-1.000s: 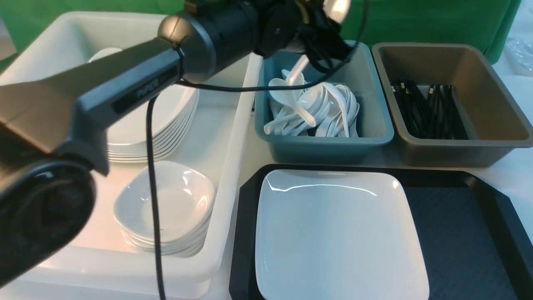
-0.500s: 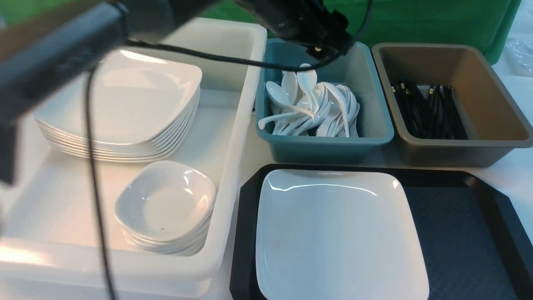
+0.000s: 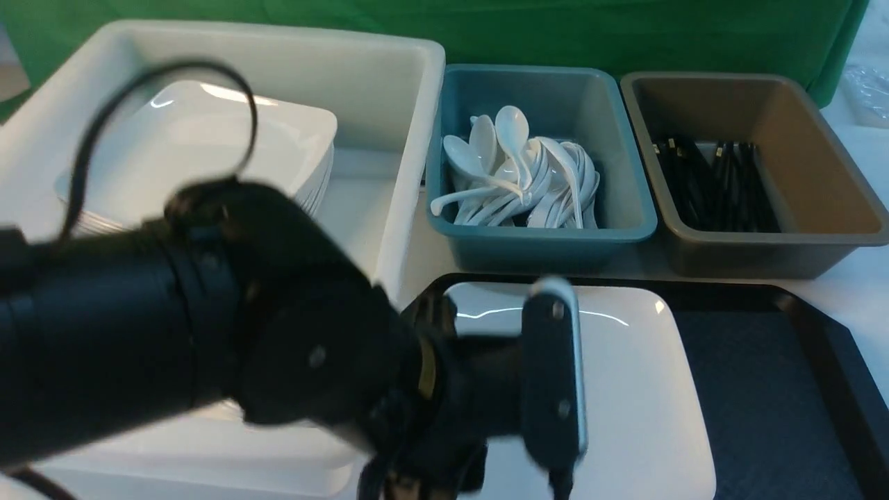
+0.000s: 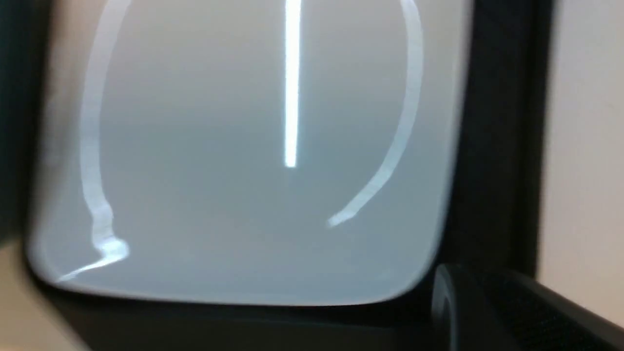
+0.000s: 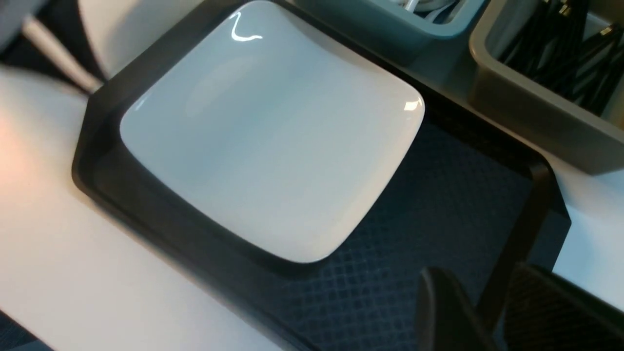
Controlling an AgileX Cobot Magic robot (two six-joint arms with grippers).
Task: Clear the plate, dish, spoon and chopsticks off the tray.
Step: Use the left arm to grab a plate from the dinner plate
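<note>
The blurred left arm [image 3: 173, 326] is stretching across the foreground, the left tool [image 3: 552, 389] unreadable. The right tool [image 5: 482, 312] is hovering, jaws apart, empty.

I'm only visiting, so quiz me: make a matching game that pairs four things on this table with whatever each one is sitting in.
Things:
1. pile of spoons
2. black chopsticks
3. lone plate
4. stack of plates

Places:
A. black tray
B. white tub
C. brown bin
D. teal bin

Pairs: 1-D, 2-C, 3-A, 4-B.
</note>
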